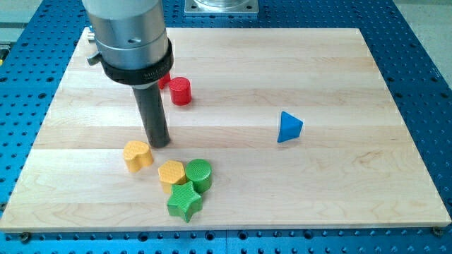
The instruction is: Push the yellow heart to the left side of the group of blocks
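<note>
My tip (159, 143) is the bare end of a straight dark rod; there is no pincer on this arm, so nothing can be open, closed or gripping, and the rod only rests on the wooden board (339, 183); just below my tip and a little toward the view's left sits the yellow heart (138, 154), very near to it, though I cannot tell if they touch; below my tip and toward the view's right is the group, which is a yellow hexagon block (171, 173), a green cylinder (199, 173) and a green star (185, 201), all pressed close together; the heart is already on the left side of this group, with only a small gap to the yellow hexagon block, so I judge the task as nearly done or done, and what is left is perhaps only a small adjustment; further from my tip, toward the view's top, a red cylinder (181, 91) stands beside another red block (164, 81) that is mostly hidden by the arm; well apart, toward the view's right, is a blue triangular block (289, 128); none of these stands in the way of the heart.
</note>
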